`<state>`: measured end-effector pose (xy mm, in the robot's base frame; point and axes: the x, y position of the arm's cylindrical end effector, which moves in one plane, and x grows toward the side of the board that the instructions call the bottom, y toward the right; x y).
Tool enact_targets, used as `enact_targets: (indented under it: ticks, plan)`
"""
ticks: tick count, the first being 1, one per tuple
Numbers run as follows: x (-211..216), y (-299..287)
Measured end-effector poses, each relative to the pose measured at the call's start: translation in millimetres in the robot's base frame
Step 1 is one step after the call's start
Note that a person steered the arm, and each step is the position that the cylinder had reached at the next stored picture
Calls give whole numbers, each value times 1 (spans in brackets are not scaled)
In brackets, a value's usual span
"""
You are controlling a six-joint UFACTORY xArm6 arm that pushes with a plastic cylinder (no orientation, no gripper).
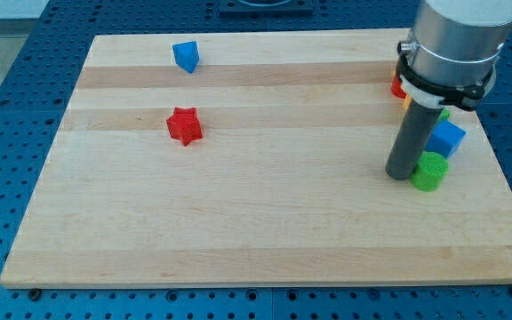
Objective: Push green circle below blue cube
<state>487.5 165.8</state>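
Note:
The green circle (pixel 429 171) is a short green cylinder at the view's right, just below and slightly left of the blue cube (pixel 446 139), touching or nearly touching it. My tip (pixel 401 174) rests on the board right against the green circle's left side. The dark rod rises from there and hides part of what lies behind it.
A red star (pixel 184 125) lies left of centre. A second blue block (pixel 186 56) sits near the view's top left. A red block (pixel 398 85) and scraps of orange and green show behind the arm at the right. The wooden board (pixel 256 222) ends close to the cube on the right.

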Motion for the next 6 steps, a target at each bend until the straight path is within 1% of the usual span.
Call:
enact_targets:
  ticks: [1,2,4,6]
  plan:
    - [11,-22]
    - [30,-31]
    - [28,13]
    - [28,39]
